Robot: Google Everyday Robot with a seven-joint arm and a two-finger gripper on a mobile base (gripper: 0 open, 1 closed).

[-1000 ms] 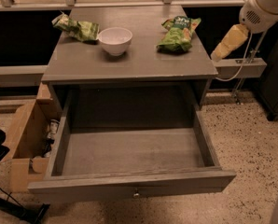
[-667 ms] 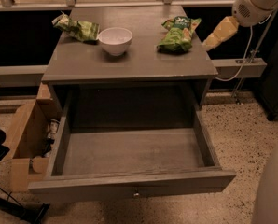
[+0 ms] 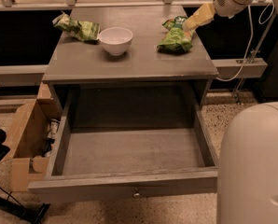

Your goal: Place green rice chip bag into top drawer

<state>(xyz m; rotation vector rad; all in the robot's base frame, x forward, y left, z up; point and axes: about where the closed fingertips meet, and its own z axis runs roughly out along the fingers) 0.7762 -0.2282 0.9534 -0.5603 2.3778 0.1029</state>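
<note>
The place looks like a robot test space rather than a home. A plain grey counter [image 3: 129,64] with its top drawer [image 3: 129,186] pulled out stands on a speckled floor [image 3: 225,108]. An open cardboard box [image 3: 24,134] sits by its left edge, and a white cable [image 3: 246,45] hangs beyond its right edge. The gripper [image 3: 191,24] is over the far right corner.

The end effector [image 3: 191,23] has swung in from beyond the right edge of the counter [image 3: 129,64] — a second ago it hung off to the side; now it is over the back right corner, its tip at the upper right edge of the green bag [image 3: 175,38]; the robot's pale body [image 3: 253,167] fills far more of the lower right — earlier only a sliver showed.
</note>
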